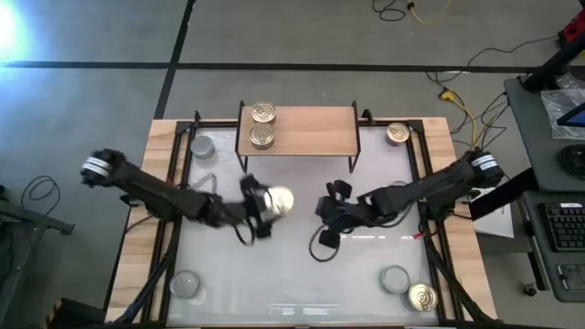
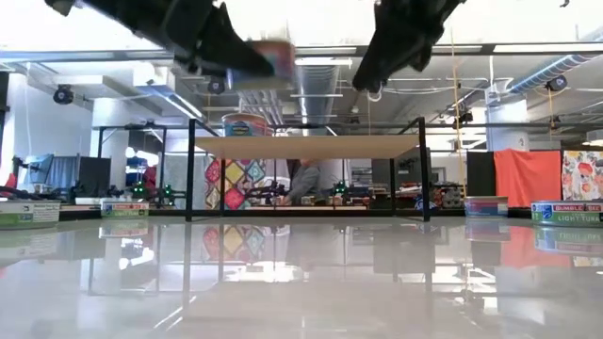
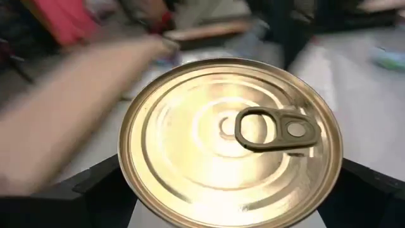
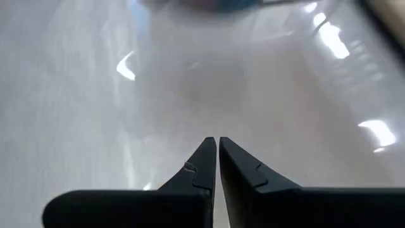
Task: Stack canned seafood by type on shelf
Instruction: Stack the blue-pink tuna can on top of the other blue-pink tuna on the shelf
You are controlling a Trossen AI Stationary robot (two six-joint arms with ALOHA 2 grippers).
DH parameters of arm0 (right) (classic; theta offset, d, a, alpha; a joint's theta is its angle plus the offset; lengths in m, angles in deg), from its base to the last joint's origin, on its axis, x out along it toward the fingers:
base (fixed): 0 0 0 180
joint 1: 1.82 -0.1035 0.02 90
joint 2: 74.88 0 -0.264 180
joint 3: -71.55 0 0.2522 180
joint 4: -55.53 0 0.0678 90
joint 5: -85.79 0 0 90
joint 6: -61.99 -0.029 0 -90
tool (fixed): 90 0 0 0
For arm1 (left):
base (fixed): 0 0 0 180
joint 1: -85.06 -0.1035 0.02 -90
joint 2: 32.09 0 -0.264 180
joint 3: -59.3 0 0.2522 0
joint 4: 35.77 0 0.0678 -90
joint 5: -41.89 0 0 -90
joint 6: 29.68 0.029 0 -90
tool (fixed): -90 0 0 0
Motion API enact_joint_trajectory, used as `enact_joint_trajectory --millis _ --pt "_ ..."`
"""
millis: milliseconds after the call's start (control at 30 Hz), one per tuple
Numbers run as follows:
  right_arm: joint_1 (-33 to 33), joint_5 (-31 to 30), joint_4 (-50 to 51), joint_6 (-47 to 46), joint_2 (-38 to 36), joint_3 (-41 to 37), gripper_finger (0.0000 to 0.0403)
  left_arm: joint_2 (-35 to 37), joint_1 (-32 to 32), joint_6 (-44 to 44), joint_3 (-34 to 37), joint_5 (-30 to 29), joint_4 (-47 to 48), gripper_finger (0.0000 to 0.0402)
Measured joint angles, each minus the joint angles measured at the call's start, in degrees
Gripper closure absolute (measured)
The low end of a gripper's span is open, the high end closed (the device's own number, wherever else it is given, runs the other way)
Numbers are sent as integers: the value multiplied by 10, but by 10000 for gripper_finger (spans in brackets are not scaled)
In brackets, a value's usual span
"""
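My left gripper is clamped on a gold-lidded tin, held up off the glossy white table near its middle, just in front of the shelf; my right gripper hangs beside it, fingers pressed together and empty. Room behind is a cluttered lab. Two gold tins sit at the shelf's left end, other tins lie at the table's corners, and nothing stands between my tin and the shelf.
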Motion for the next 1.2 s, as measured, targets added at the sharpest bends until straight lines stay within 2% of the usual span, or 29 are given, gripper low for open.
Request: enact_joint_trajectory --millis 133,267,400,533,667,733,900,1067,1200 --pt "-22 -47 -1 -16 -8 -8 390 102 -116 61 -3 65 43 34" --pt "-37 -53 -1 -40 -2 -16 390 166 -285 87 -9 218 59 30" --pt "-49 -52 7 -59 6 -26 390 174 -452 102 -41 370 100 28" --pt "-49 -53 7 -57 7 -29 390 132 -556 140 -89 479 143 27" --pt "-38 -62 5 -45 7 -29 390 79 -617 162 -125 568 149 27" --pt "-31 -68 6 -40 7 -29 390 56 -635 165 -138 593 147 27" --pt "-15 -64 5 -9 4 -26 390 3 -648 191 -161 600 151 27" --pt "13 -24 5 38 -7 -16 390 -47 -660 214 -189 611 153 26" --pt "35 -22 8 81 -19 -10 390 -80 -677 226 -228 615 197 25"
